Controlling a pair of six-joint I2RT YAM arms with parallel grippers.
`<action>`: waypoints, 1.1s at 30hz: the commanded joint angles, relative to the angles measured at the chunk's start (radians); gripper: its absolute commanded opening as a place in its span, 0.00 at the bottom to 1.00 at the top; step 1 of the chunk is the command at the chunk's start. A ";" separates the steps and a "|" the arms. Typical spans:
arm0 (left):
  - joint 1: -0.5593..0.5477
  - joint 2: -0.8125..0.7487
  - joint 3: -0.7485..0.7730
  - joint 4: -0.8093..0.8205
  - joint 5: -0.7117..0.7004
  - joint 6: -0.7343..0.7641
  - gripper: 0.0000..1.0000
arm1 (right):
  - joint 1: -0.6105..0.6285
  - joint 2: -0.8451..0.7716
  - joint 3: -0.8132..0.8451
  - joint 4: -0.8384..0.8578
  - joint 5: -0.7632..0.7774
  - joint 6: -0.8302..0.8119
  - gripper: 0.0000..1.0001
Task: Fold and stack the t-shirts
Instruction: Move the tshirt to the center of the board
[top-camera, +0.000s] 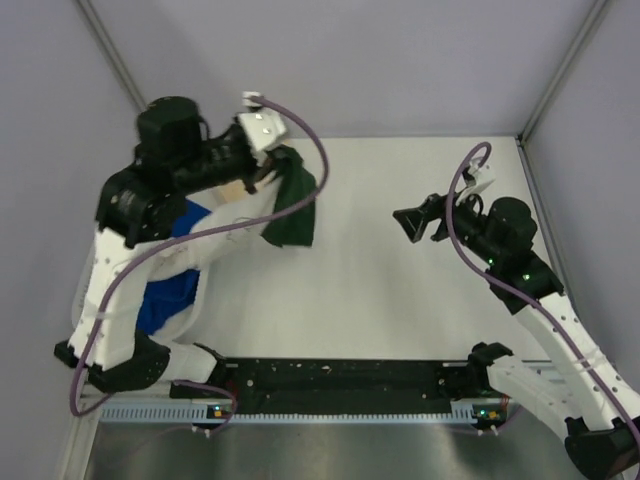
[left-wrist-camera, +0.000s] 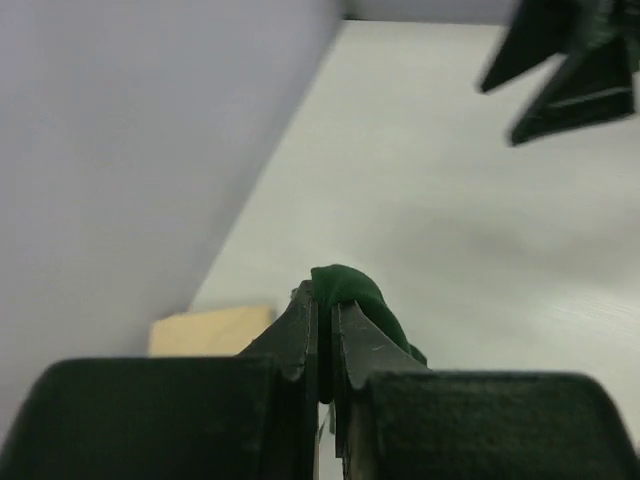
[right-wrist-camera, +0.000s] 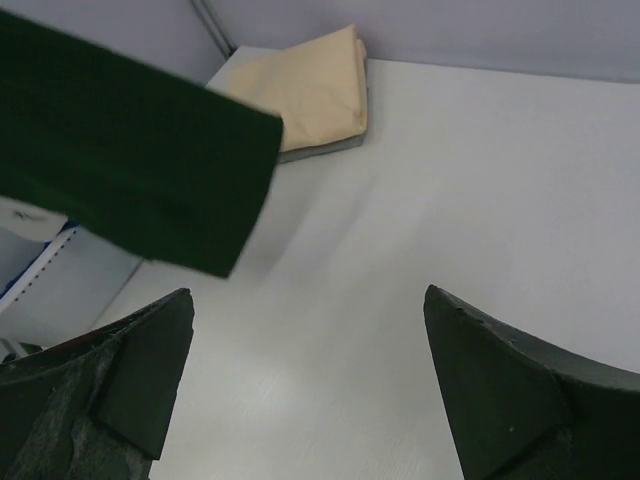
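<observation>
Pinching the green-sleeved shirt (top-camera: 295, 215) aloft, the left claw (left-wrist-camera: 322, 318) is clamped; right claw (top-camera: 405, 226) gapes wide.

White table (top-camera: 400, 300) between pale lilac walls (top-camera: 400, 60); black rail (top-camera: 340, 375) along its near edge; slotted grey strip (top-camera: 340, 410) just beyond.

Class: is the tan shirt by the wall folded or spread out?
Folded. The tan shirt lies as a neat, compact rectangle with doubled edges showing.

Table (top-camera: 400, 300) centre lies open; the hanging green sleeve (top-camera: 295, 215) (tan shirt (right-wrist-camera: 310, 85) near it) blocks the far left
</observation>
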 joint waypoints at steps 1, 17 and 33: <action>-0.197 0.116 -0.051 -0.093 0.212 0.103 0.00 | -0.002 -0.023 0.076 0.007 0.048 0.004 0.95; -0.200 0.147 -0.123 -0.030 0.140 0.082 0.00 | 0.205 0.285 0.018 0.335 -0.313 -0.229 0.92; -0.188 0.108 -0.173 0.010 0.019 0.043 0.08 | 0.248 0.522 0.102 0.508 -0.227 -0.019 0.00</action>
